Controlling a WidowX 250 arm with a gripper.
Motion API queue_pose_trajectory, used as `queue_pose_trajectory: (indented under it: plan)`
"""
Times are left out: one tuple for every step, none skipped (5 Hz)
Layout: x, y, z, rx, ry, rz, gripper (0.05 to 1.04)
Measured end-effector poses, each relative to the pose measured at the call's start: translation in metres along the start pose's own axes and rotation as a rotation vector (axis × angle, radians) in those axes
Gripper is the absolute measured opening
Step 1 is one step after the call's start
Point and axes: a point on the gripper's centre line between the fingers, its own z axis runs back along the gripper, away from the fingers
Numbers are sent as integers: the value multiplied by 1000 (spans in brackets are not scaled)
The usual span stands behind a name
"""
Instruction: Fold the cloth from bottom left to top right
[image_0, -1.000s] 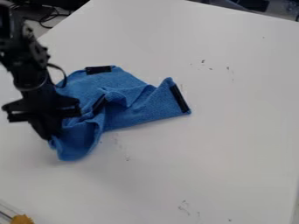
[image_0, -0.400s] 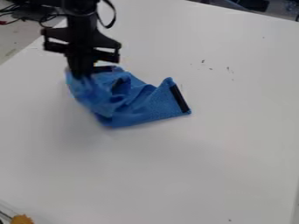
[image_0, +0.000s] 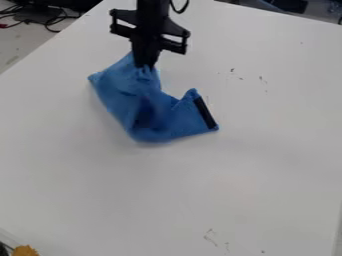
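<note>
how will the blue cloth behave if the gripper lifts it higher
The blue cloth looks floppy: it bunches at the gripper and creases below. Being thin fabric, it is probably light, and its lower part would likely sag.

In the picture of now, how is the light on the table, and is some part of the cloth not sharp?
Camera view: soft, diffuse light on the pale table, with no hard glare; a faint, soft-edged shade lies along the lower left side of the blue cloth; the cloth's dark middle fold looks smeared, while its black strip at right has clearer edges.
</note>
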Motion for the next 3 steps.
queue_pose_trajectory:
  plan:
    - [14,-15,-5,-22,-6,-57,73]
    - [27,-29,-10,-48,-11,-104,83]
    - [34,-38,-15,-55,-6,-144,137]
